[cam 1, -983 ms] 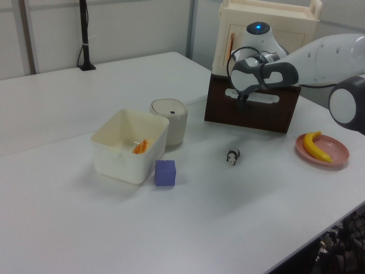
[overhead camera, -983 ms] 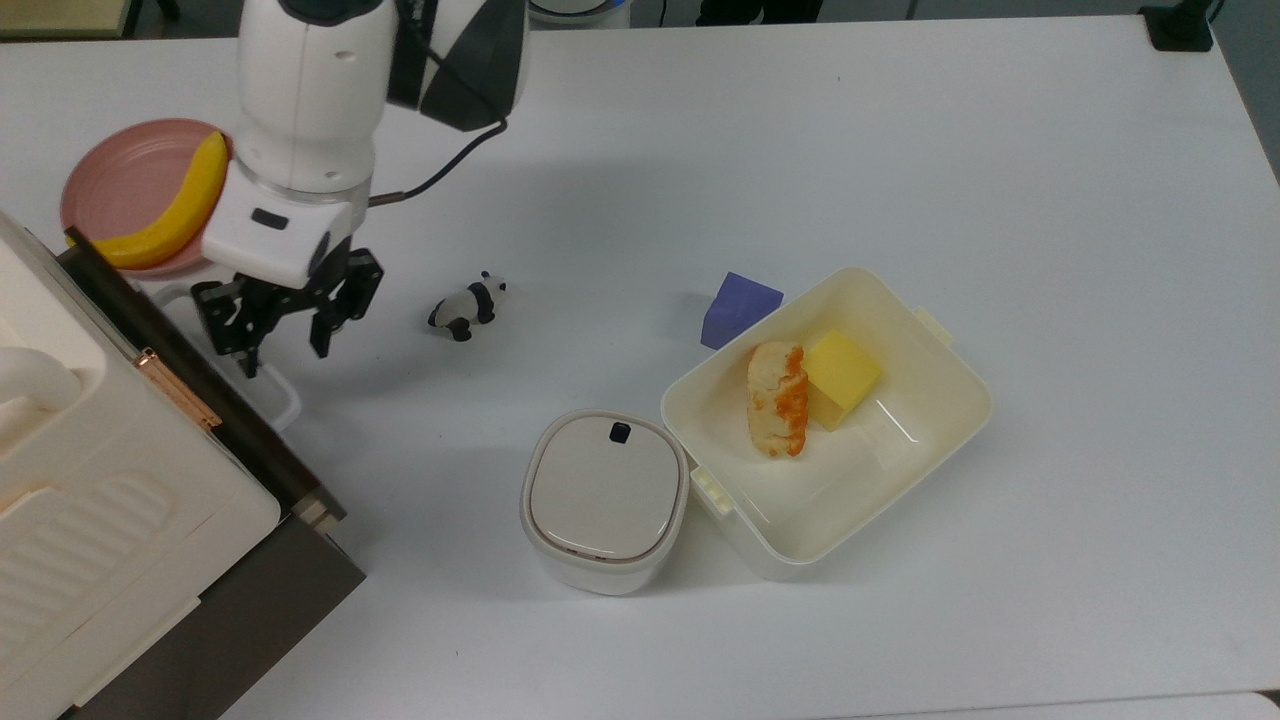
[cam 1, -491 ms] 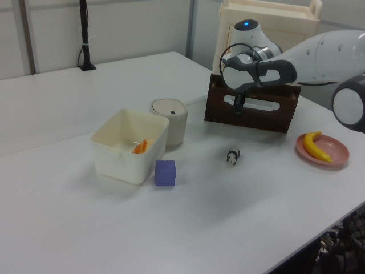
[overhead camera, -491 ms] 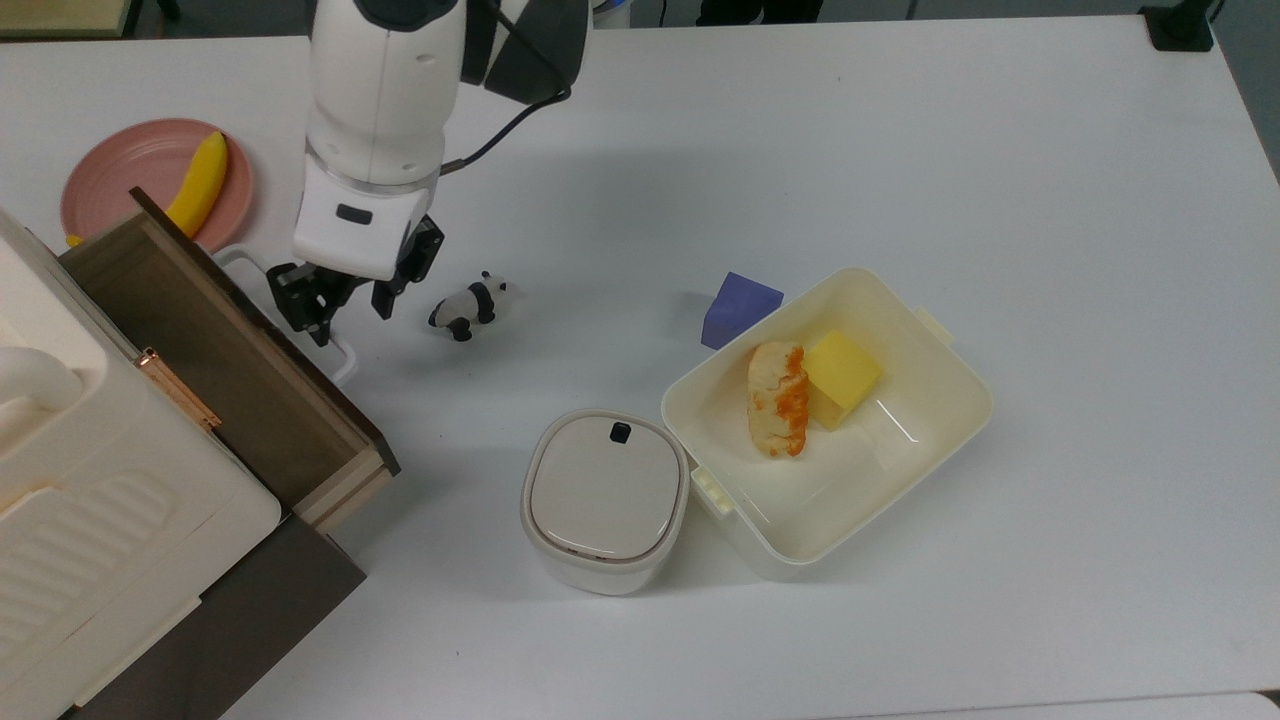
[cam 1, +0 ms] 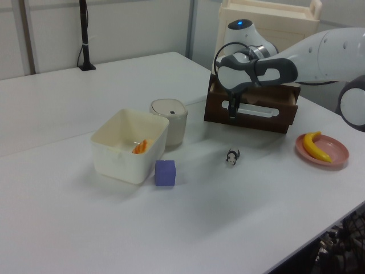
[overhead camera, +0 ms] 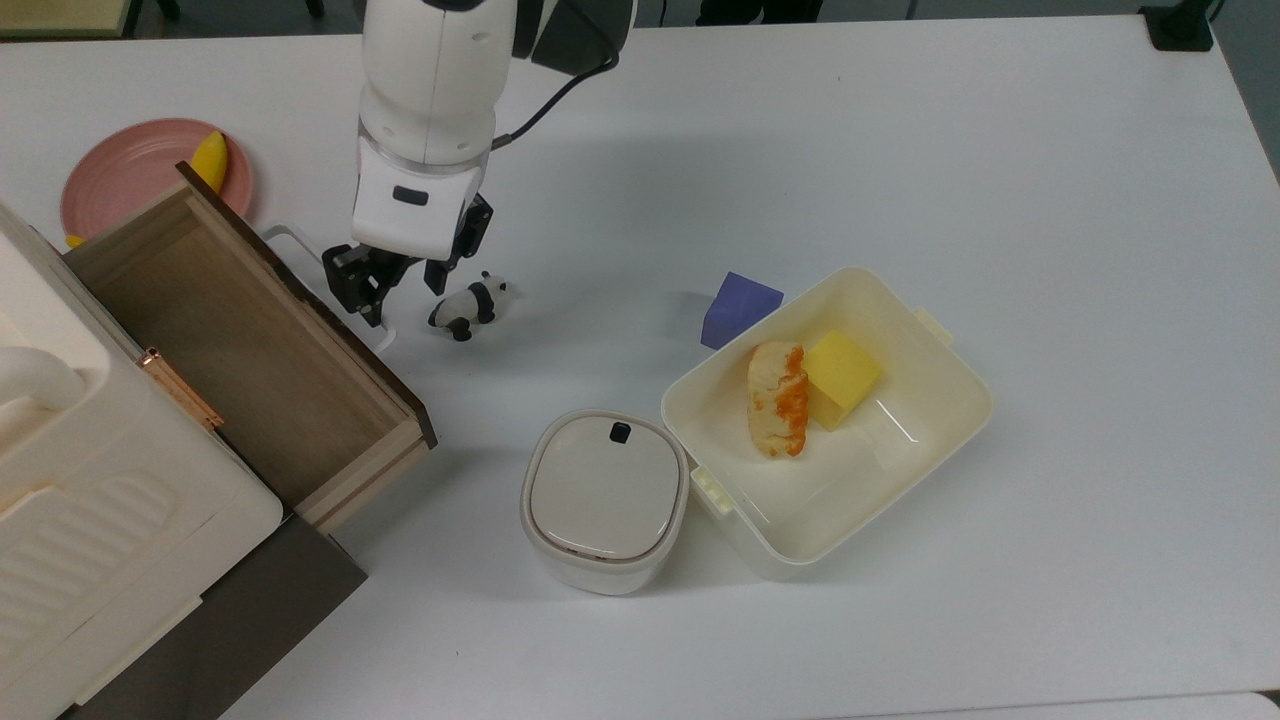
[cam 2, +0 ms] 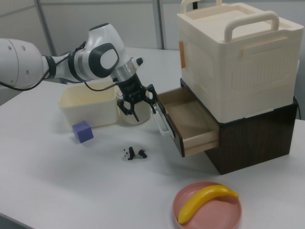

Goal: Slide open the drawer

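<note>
In the right view, a pink plate point(cam 2: 208, 208) with a banana point(cam 2: 204, 201) lies nearest, and a small panda figure point(cam 2: 134, 153) stands a little farther back on the white table point(cam 2: 57, 191). Beyond the panda, the drawer point(cam 2: 183, 123) stands pulled well out of the dark brown cabinet point(cam 2: 252, 133) at the right view's right, its light wooden inside bare and its dark front panel facing the right view's left. The gripper point(cam 2: 137, 102) hangs at that front panel, its black fingers spread open around the white loop handle point(cam 2: 162, 125). A cream ribbed case point(cam 2: 236, 57) sits on top of the cabinet. Farther left in the right view are a purple cube point(cam 2: 82, 131), a cream tub point(cam 2: 88, 110) and a lidded round container point(cam 2: 128, 114).
</note>
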